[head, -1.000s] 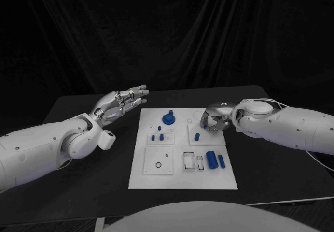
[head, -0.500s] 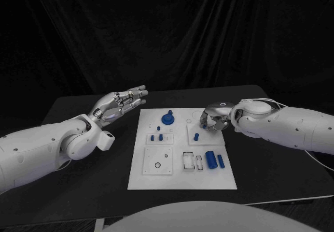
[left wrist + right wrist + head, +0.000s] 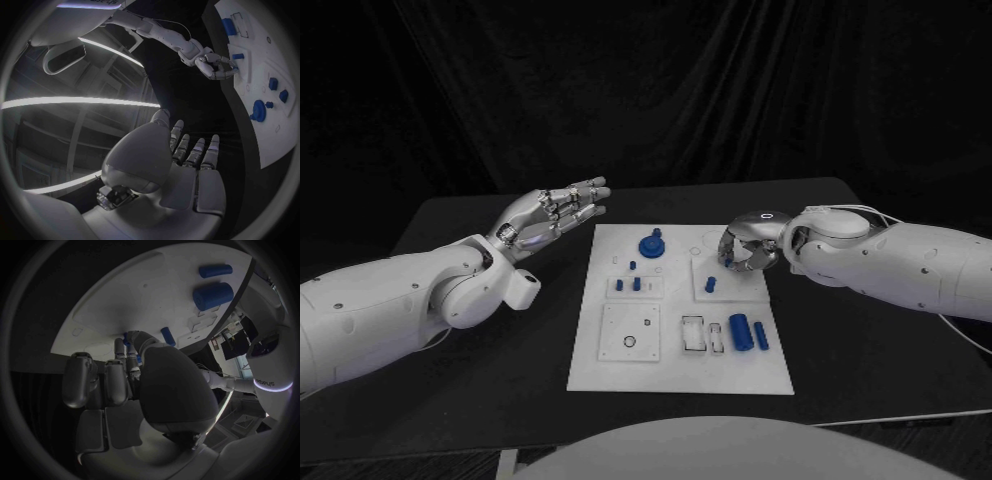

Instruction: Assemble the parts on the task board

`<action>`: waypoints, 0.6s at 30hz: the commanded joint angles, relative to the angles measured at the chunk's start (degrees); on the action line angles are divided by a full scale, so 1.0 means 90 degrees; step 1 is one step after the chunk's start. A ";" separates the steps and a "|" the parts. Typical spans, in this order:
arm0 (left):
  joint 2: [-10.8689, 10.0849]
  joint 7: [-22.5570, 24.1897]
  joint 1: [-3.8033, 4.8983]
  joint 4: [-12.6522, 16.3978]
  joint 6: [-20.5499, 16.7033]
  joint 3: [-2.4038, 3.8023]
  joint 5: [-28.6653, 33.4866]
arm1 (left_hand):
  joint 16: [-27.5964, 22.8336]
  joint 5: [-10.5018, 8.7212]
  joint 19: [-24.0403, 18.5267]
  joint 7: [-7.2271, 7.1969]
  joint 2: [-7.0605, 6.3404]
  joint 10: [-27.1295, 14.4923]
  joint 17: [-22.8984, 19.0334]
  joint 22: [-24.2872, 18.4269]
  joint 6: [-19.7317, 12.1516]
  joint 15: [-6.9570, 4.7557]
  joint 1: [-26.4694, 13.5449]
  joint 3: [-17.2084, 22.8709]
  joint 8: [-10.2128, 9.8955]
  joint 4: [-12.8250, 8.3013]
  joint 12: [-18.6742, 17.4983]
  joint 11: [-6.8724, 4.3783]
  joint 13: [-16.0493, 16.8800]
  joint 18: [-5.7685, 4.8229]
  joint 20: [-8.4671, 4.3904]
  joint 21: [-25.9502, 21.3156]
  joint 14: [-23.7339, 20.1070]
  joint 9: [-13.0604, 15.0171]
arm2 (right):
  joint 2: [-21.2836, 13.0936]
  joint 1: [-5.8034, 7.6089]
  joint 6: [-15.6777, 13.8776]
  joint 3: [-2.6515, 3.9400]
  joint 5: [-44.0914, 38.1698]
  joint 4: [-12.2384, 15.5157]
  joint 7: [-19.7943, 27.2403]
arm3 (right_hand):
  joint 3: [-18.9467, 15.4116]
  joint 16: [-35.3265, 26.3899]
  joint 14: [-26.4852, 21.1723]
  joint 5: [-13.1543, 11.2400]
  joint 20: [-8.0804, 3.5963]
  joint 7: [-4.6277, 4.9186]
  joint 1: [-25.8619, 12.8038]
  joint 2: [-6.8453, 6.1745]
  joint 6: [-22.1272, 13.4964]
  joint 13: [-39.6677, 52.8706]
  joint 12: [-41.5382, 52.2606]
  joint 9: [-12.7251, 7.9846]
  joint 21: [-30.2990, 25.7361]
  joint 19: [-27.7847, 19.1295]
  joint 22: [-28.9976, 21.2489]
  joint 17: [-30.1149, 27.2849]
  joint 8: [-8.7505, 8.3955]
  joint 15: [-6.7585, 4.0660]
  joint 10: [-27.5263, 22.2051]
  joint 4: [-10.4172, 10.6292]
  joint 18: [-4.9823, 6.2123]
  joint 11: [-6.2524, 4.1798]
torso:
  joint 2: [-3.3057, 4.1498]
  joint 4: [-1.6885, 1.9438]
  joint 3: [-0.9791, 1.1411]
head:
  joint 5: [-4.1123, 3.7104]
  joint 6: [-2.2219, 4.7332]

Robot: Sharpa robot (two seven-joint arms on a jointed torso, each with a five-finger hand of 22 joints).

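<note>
The white task board (image 3: 626,372) lies in the middle of the black table. On it are a blue round knob (image 3: 651,244), several small blue pegs (image 3: 635,284) and two blue cylinders (image 3: 740,331) near the right edge. My right hand (image 3: 744,250) hovers over the board's far right part with its fingers curled in. In the right wrist view its thumb and fingertips pinch a small dark blue piece (image 3: 127,338). A blue peg (image 3: 711,284) stands just in front of that hand. My left hand (image 3: 561,211) is raised left of the board's far corner, fingers straight and apart, holding nothing.
The board has empty slots near its front: a square plate with a small hole (image 3: 630,341) and rectangular frames (image 3: 692,332). Bare black table (image 3: 473,370) surrounds the board on both sides. A dark curtain hangs behind the table's far edge.
My right hand has stayed almost still near the standing peg, fingers still curled. The left hand has not moved.
</note>
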 commanded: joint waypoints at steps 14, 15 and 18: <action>0.0001 0.0076 -0.0015 0.0022 0.0066 0.0007 0.0063 | 0.0029 0.0023 0.0063 0.0049 0.0025 0.0022 0.0004 -0.0004 -0.0116 0.0014 0.0076 0.0053 -0.0012 0.0014 0.0059 0.0094 0.0011 -0.0084 0.0012 0.0033 0.0020 -0.0018 | -0.0137 0.0304 -0.0164 0.0005 -0.0043 0.0312 -0.0109 | 0.0013 -0.0001 0.0058 0.0152 -0.0019 0.0057 -0.0037 0.0041 0.0060 0.0033 0.0066 0.0154 0.0045 0.0026 0.1129 0.0026 0.0153 -0.0020 0.0123 -0.0097 0.0011 -0.0021 | 0.0014 0.0001 0.0004 | 0.0010 -0.0001; 0.0000 0.0076 -0.0015 0.0022 0.0065 0.0007 0.0063 | 0.0029 0.0023 0.0058 0.0053 0.0025 0.0024 0.0004 -0.0019 -0.0107 0.0013 0.0077 0.0054 -0.0011 0.0015 0.0061 0.0099 0.0011 -0.0084 0.0012 0.0031 0.0020 -0.0017 | -0.0144 0.0323 -0.0186 0.0005 -0.0043 0.0338 -0.0108 | 0.0013 -0.0001 0.0058 0.0152 -0.0019 0.0057 -0.0037 0.0041 0.0060 0.0033 0.0066 0.0154 0.0045 0.0026 0.1129 0.0026 0.0153 -0.0020 0.0123 -0.0097 0.0011 -0.0021 | 0.0013 -0.0001 0.0005 | 0.0019 -0.0001; -0.0005 0.0073 -0.0016 0.0018 0.0062 0.0007 0.0063 | 0.0028 0.0021 0.0057 0.0064 0.0026 0.0028 0.0003 -0.0027 -0.0094 0.0006 0.0077 0.0056 -0.0008 0.0018 0.0066 0.0110 0.0011 -0.0087 0.0012 0.0029 0.0016 -0.0015 | -0.0183 0.0403 -0.0282 0.0005 -0.0043 0.0460 -0.0106 | 0.0013 0.0003 0.0060 0.0151 -0.0016 0.0065 -0.0042 0.0037 0.0044 0.0036 0.0072 0.0163 0.0055 0.0030 0.1132 0.0034 0.0153 -0.0015 0.0136 -0.0101 0.0008 -0.0022 | 0.0007 -0.0002 0.0006 | 0.0059 -0.0001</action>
